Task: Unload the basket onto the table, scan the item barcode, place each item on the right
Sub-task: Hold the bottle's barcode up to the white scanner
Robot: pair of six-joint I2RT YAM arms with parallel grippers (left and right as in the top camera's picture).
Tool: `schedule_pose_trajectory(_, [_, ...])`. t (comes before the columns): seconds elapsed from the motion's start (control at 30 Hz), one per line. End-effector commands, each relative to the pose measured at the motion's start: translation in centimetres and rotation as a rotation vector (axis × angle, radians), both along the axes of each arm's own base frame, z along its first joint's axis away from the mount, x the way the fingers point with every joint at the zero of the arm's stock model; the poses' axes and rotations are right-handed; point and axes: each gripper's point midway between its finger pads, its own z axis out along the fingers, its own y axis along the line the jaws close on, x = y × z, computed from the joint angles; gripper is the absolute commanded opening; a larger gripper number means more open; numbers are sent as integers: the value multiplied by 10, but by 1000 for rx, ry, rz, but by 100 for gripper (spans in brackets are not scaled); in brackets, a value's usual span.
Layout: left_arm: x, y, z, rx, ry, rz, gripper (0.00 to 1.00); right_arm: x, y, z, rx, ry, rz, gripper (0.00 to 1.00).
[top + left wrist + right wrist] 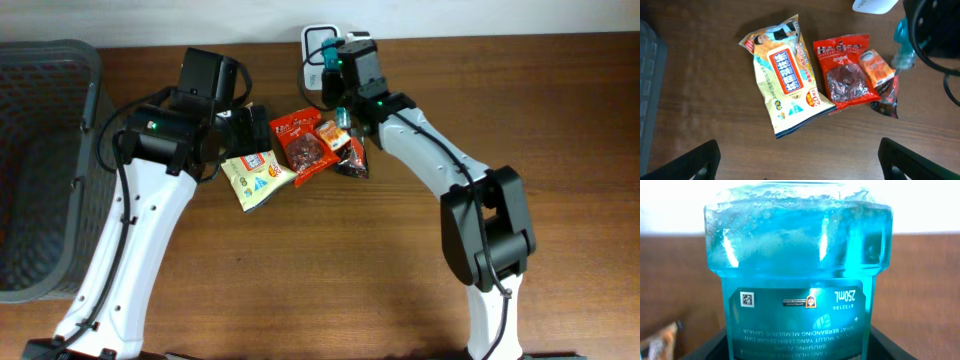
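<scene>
The label on the teal bottle appears upside down in the right wrist view, showing "250mL", the number "6132186", a small square code and the words "BRUSHING ALONE" among other print. In the left wrist view a red pouch carries the brand "HACKS". The cream packet bears large characters in a red-bordered box.

1. Dark grey mesh basket at the left edge of the brown wooden table.
2. Yellow printed packet lying flat, touching a red packet with a clear window.
3. Small orange packet on the red one's right edge.
4. Dark packet partly underneath.
</scene>
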Motion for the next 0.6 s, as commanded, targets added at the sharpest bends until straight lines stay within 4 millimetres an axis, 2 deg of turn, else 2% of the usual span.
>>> schedule_pose_trajectory(0.0, [1,0,0,2,0,-7,99,14,1,48,-1,-160,-63,59])
schedule_pose_trajectory(0.1, [1,0,0,2,0,-7,99,26,6,67,51,-261,-68,59])
schedule_pose_trajectory(0.17, [1,0,0,2,-1,-6,99,30,8,67,64,-286,-68,59])
schedule_pose_trajectory(0.33, [1,0,0,2,0,-6,99,48,15,48,102,-363,-73,59])
schedule_pose_trajectory(0.57, [1,0,0,2,0,-7,99,54,4,45,108,-357,-70,59])
